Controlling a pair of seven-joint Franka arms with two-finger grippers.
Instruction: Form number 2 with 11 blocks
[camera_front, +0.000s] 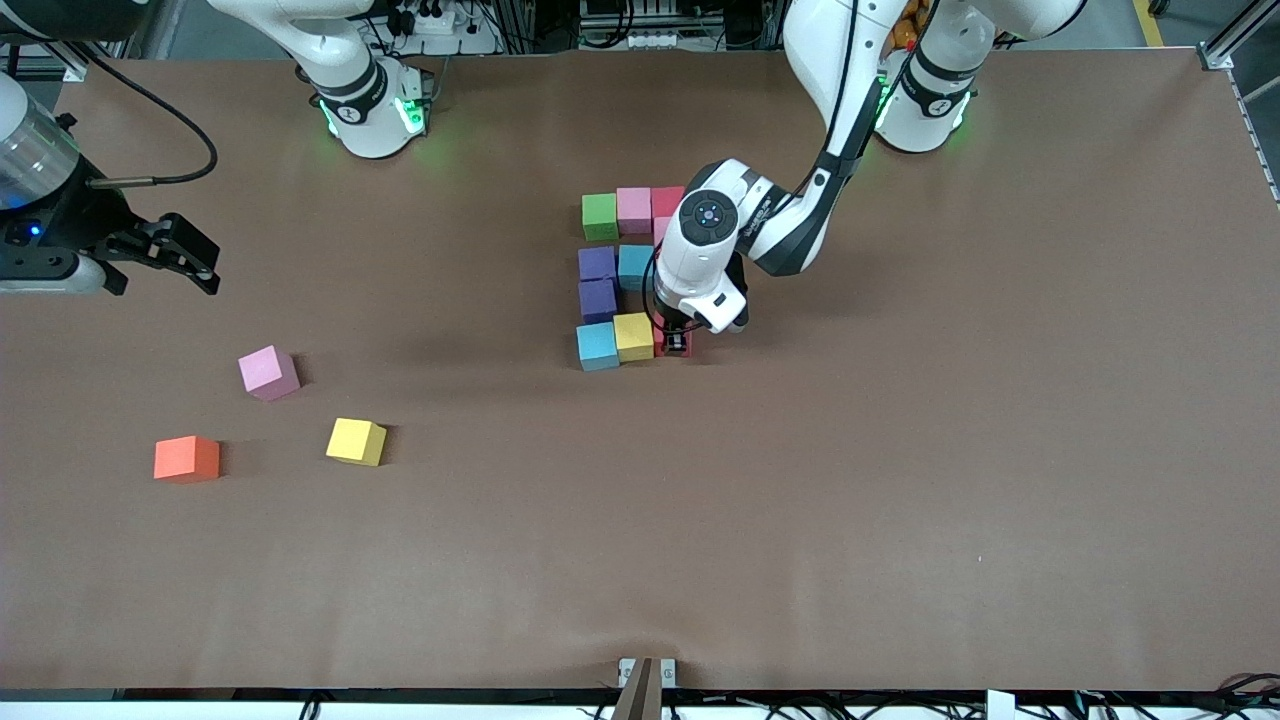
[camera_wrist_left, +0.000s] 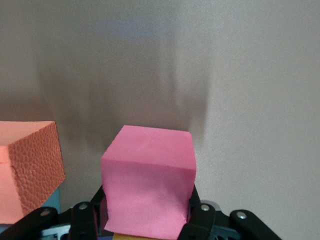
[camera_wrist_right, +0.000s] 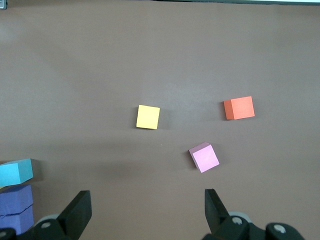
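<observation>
The whole setup is laid out on a big table (camera_front: 900, 520) covered in plain matte brown sheeting. Aluminium framing (camera_front: 1235, 35) can be seen at the corner, and a power strip with tangled cables (camera_front: 440, 20) is tucked along the edge. Soft, even lighting is cast from overhead, with faint shadows only.

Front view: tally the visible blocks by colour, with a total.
green: 1
pink: 3
crimson: 2
purple: 2
cyan: 2
yellow: 2
orange: 1
Total: 13; the left arm may hide more.
</observation>
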